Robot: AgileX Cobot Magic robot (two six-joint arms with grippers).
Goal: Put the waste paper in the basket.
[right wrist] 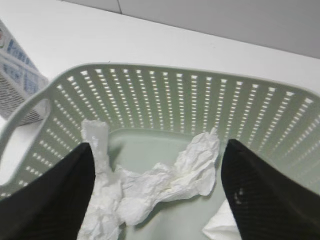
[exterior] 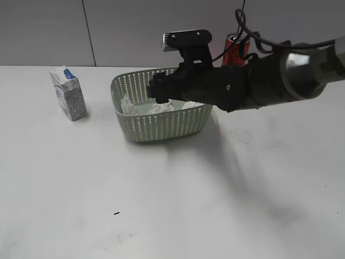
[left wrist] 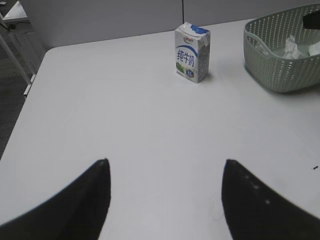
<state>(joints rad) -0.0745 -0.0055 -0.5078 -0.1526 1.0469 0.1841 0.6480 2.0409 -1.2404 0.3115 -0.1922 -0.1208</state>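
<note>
Right gripper [right wrist: 157, 165], jaws spread and empty, above basket [right wrist: 165, 85]; waste paper [right wrist: 165, 177] below, seemingly all in; withdraw straight upward.

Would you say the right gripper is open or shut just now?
Open. The right gripper has its jaws spread wide with nothing between them, above the waste paper lying inside the basket.

One basket [exterior: 161, 127] holding three paper wads [right wrist: 170, 177]; left of the basket, one carton [exterior: 68, 93]; behind it, one red can [exterior: 237, 49].
</note>
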